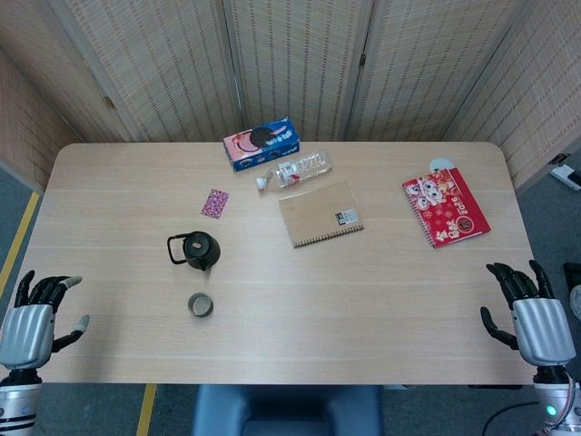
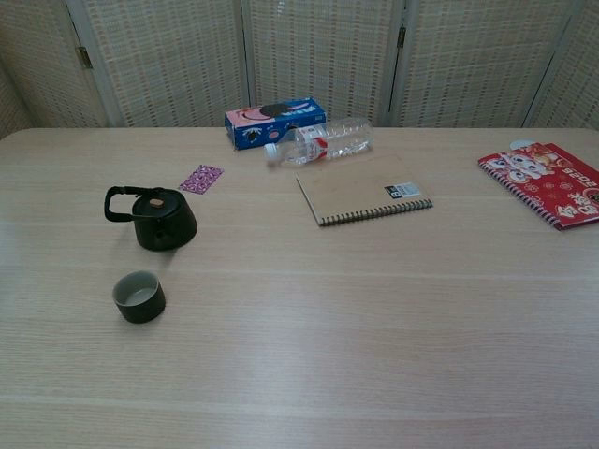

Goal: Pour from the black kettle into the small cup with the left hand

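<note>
The black kettle (image 1: 201,250) is squat and round, with a lid on top and a looped handle sticking out on its left side as the head view shows it. It stands upright on the pale wooden surface (image 1: 363,300), left of centre. The small cup (image 1: 201,305) is dark outside with a lighter inside; it stands upright just in front of the kettle, nearer the robot, apart from it.

The left hand (image 1: 34,318) hangs at the near left edge of the surface with its fingers (image 1: 62,285) spread and holding nothing, well apart from both kettle and cup, which lie to its right. The right hand (image 1: 531,313) sits at the near right edge, fingers also spread and empty, far from both.

Toward the back lie a blue biscuit box (image 1: 262,143), a clear plastic bottle (image 1: 295,170) on its side, a small pink card (image 1: 215,203), a brown spiral notebook (image 1: 320,213) and a red spiral notebook (image 1: 446,207).
</note>
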